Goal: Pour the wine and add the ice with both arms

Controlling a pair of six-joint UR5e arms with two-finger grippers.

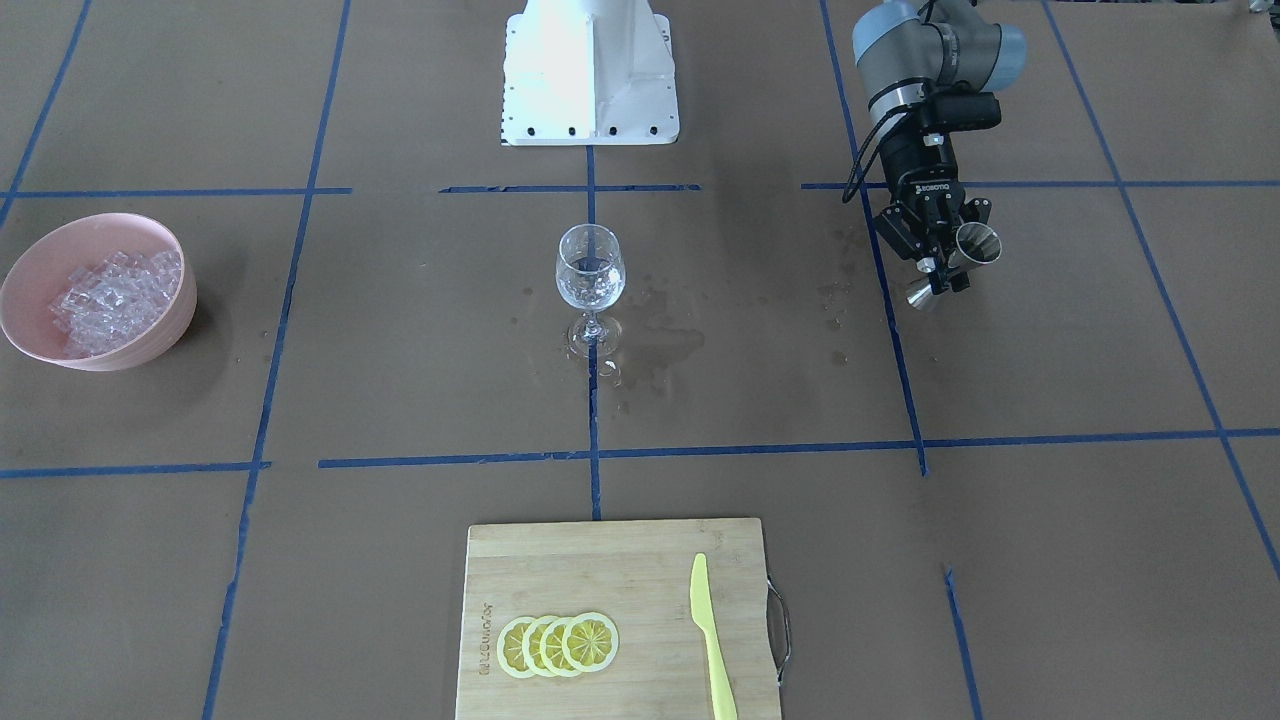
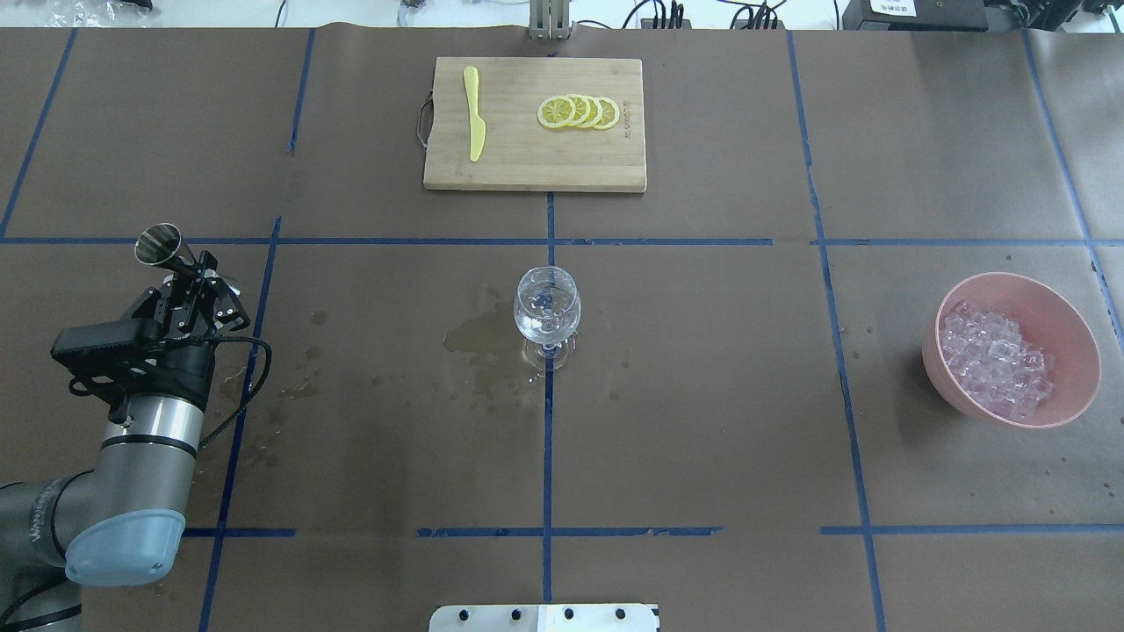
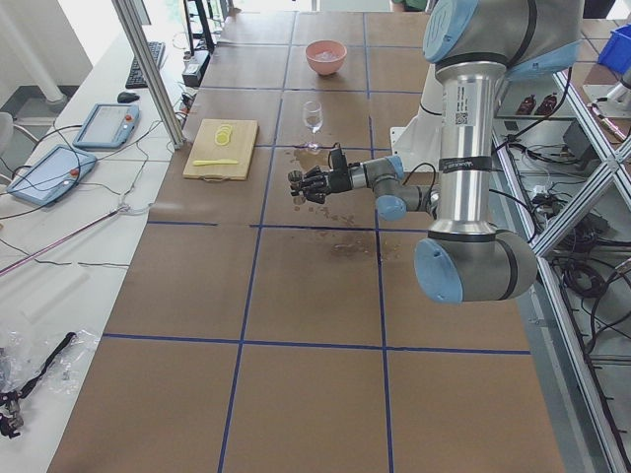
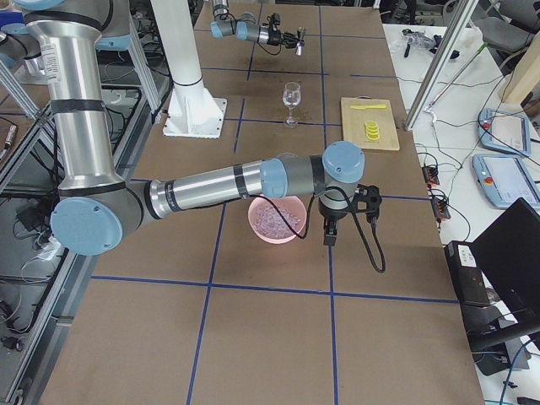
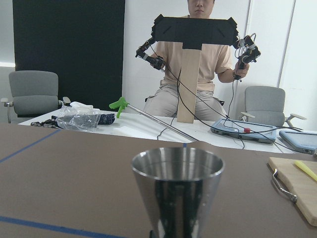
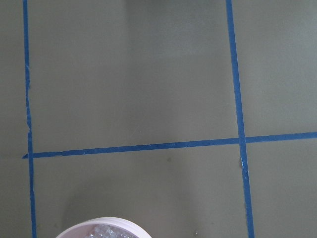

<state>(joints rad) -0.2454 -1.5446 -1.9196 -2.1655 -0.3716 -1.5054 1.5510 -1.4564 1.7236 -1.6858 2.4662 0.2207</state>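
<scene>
My left gripper (image 1: pixel 944 272) is shut on a steel jigger (image 1: pixel 975 243), held upright above the table at my left side. It also shows in the overhead view (image 2: pixel 195 269) with the jigger (image 2: pixel 162 245), and the jigger (image 5: pixel 177 191) shows at the lower middle of the left wrist view. A stemmed glass (image 2: pixel 546 307) stands at the table's middle with a little clear wine (image 1: pixel 590 290) in its bowl. Ice cubes (image 2: pixel 997 364) lie in a pink bowl (image 2: pixel 1067 326) at my right. My right gripper (image 4: pixel 328 234) hangs beside the bowl (image 4: pixel 261 234); it is open.
Wet patches (image 2: pixel 470 338) darken the paper around the glass and toward the left arm. A wooden cutting board (image 2: pixel 518 167) at the far side holds lemon slices (image 2: pixel 578 111) and a yellow knife (image 2: pixel 474 112). The white base block (image 1: pixel 590 70) stands at the robot's side.
</scene>
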